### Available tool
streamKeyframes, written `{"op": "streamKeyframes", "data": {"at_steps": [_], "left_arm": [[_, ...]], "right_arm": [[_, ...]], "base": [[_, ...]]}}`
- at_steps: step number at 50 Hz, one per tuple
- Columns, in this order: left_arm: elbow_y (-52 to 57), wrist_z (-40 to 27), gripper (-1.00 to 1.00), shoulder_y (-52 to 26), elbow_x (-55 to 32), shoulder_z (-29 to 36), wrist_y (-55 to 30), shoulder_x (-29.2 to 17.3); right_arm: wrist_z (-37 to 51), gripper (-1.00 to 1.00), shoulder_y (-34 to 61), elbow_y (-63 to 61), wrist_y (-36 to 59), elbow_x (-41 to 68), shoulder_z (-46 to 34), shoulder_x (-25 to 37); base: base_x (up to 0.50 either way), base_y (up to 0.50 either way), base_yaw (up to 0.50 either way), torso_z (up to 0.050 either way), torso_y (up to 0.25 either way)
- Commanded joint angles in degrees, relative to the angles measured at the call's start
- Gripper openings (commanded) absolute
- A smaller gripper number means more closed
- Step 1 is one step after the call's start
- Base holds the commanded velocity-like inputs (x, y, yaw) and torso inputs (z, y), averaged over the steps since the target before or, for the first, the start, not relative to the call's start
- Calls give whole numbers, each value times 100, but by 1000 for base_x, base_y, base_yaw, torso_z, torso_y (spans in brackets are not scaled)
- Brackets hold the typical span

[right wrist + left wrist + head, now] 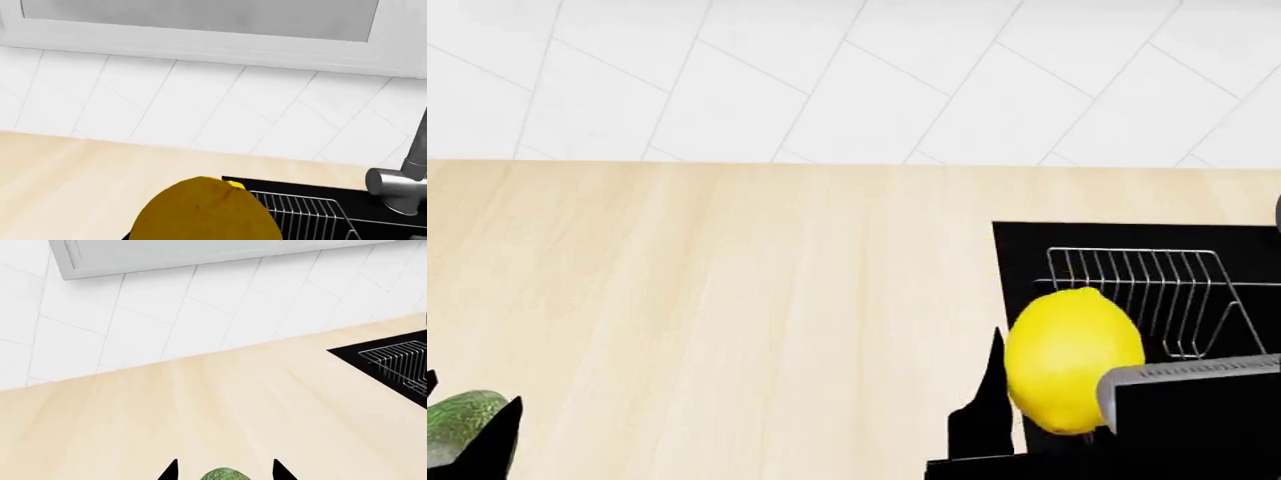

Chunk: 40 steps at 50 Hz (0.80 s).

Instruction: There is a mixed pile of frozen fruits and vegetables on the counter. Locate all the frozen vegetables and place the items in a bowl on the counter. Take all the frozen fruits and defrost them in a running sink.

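A yellow lemon (pixel 1074 360) hangs over the left edge of the black sink (pixel 1134 240), with my right gripper (pixel 1054 415) shut on it. One black finger (pixel 990 400) shows on its left. In the right wrist view the lemon (pixel 207 212) hides the fingers. At the head view's lower left, my left gripper (pixel 467 440) is shut on a dark green bumpy frozen vegetable (pixel 454 425). In the left wrist view the vegetable (pixel 225 475) sits between the two black fingertips (pixel 170 471). The bowl is out of view.
The beige counter (pixel 721 300) runs back to a white tiled wall (pixel 854 80). A wire rack (pixel 1148 290) stands in the sink. The grey faucet (pixel 400 185) rises at the sink's far right. A white cabinet (pixel 167 255) hangs above the wall.
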Motion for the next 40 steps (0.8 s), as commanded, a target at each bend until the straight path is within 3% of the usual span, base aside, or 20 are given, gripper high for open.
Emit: {"op": "streamKeyframes", "data": {"at_steps": [1, 8, 20, 40], "left_arm": [[-50, -511, -100, 60, 270, -122, 391, 33], [-78, -455, -100, 101, 278, -127, 485, -76], [39, -510, -100, -50, 162, -198, 242, 5], [99, -551, -100, 77, 358, -146, 264, 50]], "right_arm": [[563, -100, -1171, -1443, -153, -151, 964, 798], [677, -100, -1399, -1451, -298, 146, 1240, 949], [809, -100, -1573, -1434, -401, 369, 1417, 1151], [930, -100, -1772, -1515, -631, 438, 1625, 1329]], "base": [[0, 0, 0, 0, 0], [-82, 0, 0, 0, 0], [-432, -40, 0, 0, 0], [1, -482, 0, 0, 0]]}}
